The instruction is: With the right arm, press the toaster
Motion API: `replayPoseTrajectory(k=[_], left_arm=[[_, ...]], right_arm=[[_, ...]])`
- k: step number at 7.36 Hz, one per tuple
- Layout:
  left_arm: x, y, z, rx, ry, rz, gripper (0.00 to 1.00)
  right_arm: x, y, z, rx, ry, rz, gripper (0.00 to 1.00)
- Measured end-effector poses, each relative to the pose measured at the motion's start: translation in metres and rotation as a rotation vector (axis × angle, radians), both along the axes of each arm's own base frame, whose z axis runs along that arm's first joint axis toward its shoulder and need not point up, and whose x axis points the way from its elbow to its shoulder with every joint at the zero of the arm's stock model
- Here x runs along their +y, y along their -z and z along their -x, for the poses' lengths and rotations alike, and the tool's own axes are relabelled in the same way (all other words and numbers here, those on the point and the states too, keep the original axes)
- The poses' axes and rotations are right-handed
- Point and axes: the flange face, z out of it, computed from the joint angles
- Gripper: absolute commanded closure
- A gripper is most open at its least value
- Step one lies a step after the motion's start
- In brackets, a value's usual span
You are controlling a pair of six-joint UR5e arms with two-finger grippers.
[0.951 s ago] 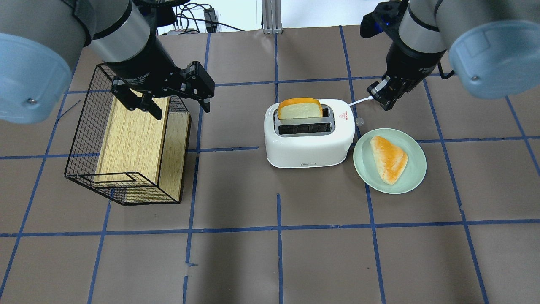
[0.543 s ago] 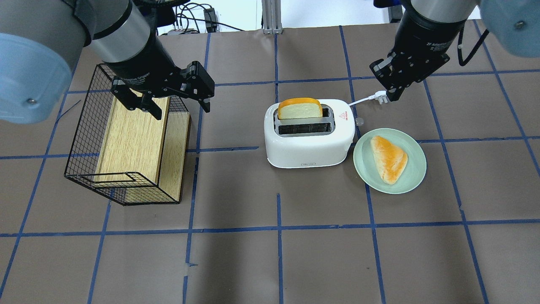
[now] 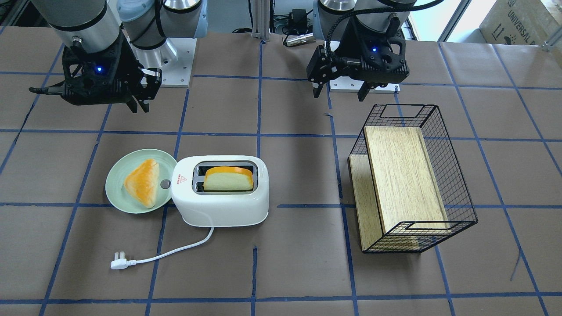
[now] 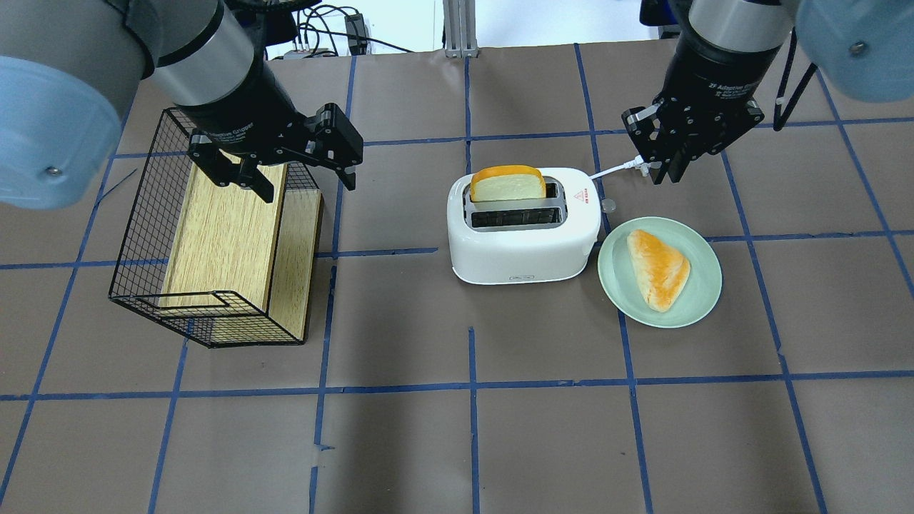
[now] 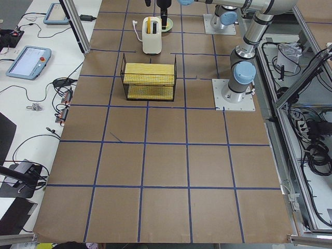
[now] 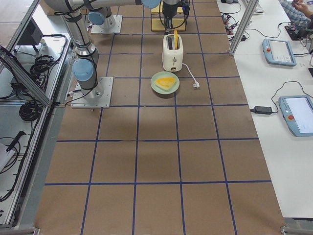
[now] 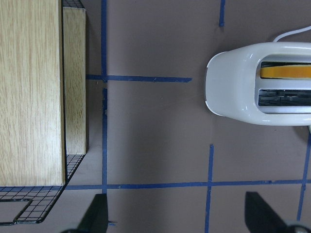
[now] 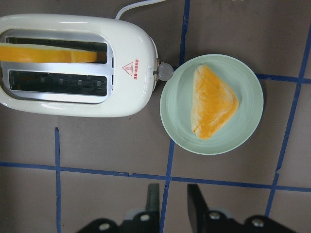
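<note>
— While we face the robot, where do we find the toaster [image 3: 219, 210]?
— Near the table's middle, upright, with a bread slice [image 3: 228, 180] standing in the slot farther from the robot. Its grey knob [image 3: 165, 184] overlaps the rim of a green plate [image 3: 115, 186] that holds a triangular pastry [image 3: 141, 182]. Its cord [image 3: 175, 252] trails toward us to the plug [image 3: 118, 263].
— And the grippers?
— We see the right gripper [image 3: 139, 105] held up on the robot's side of the plate, apart from the toaster, jaws narrow and empty. The left gripper [image 3: 340, 93] hangs beyond a wire basket [image 3: 452, 175] with a wooden block [image 3: 404, 175] inside, jaws wide.
— From overhead?
— The right gripper shows past the toaster's knob end, over the cord's far end. The left one is above the basket's far corner.
— The side views?
— Too small for us to judge any jaws. The toaster stands between basket and plate.
— The wrist cameras?
— On the left, the toaster's end is at the right edge, and two blurred fingers [image 7: 97, 216] are far apart. On the right, we look down on toaster and plate, and two fingers [image 8: 153, 194] show a slim gap with nothing between them.
</note>
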Motion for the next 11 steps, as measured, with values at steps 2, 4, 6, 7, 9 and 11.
replayPoseTrajectory(k=[2,4,6,7,9,11], left_arm=[[0.0,0.0,0.0,0.0,0.0,0.0,0.0],[0.0,0.0,0.0,0.0,0.0,0.0,0.0],[0.0,0.0,0.0,0.0,0.0,0.0,0.0],[0.0,0.0,0.0,0.0,0.0,0.0,0.0],[0.0,0.0,0.0,0.0,0.0,0.0,0.0],[0.0,0.0,0.0,0.0,0.0,0.0,0.0]], right_arm=[[-0.0036,0.0017,-0.0001,0.0,0.013,0.025,0.02],[-0.0073,-0.0003,0.0,0.002,0.021,0.055,0.02],[-0.0077,-0.0011,0.0001,0.002,0.024,0.061,0.01],[-0.0076,-0.0013,0.0001,0.002,0.024,0.062,0.01],[-0.0078,-0.0014,0.0007,0.003,0.024,0.063,0.01],[-0.0079,-0.0015,0.0009,0.003,0.023,0.063,0.01]])
